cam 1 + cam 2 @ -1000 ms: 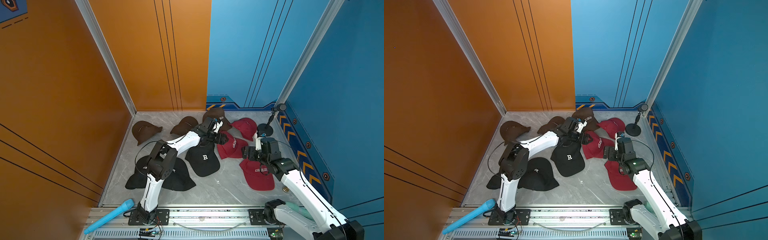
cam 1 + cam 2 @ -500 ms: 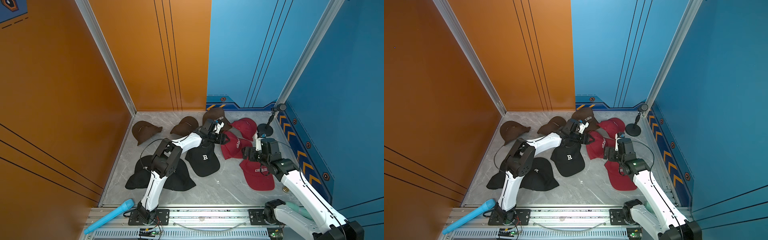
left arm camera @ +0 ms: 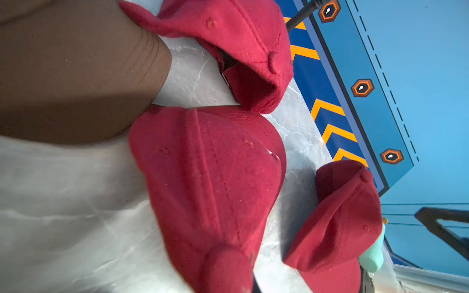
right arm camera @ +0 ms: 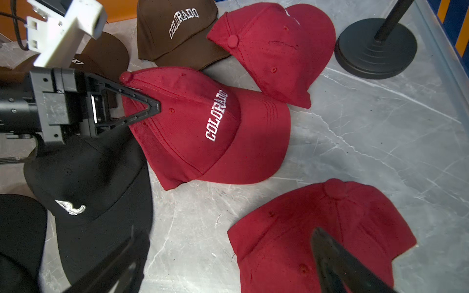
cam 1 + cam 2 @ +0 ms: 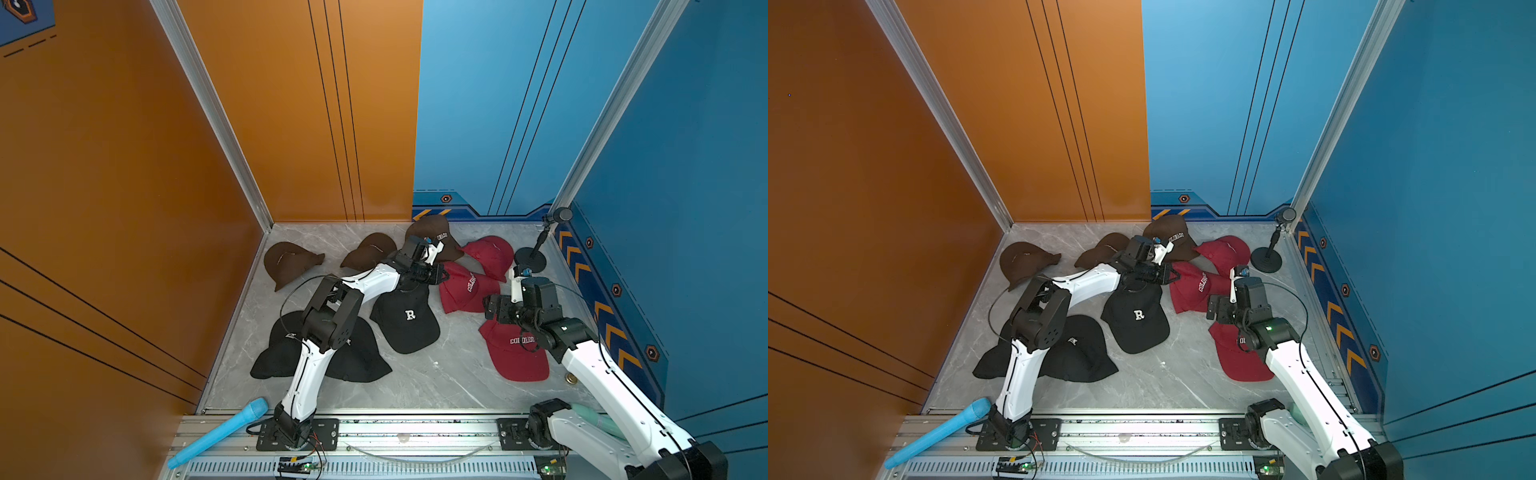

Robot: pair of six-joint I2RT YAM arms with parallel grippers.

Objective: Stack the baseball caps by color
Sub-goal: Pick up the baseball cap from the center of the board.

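Right wrist: left fingers (image 4: pixel 132 95) pinch red cap (image 4: pixel 193 142).

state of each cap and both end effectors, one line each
middle red cap, lying flat, crown pinched
near red cap, lying alone
far red cap, lying alone
black R cap, lying unstacked
two near black caps, side by side, unstacked
three brown caps, unstacked
left end effector, shut on middle red cap
right end effector, open above near red cap
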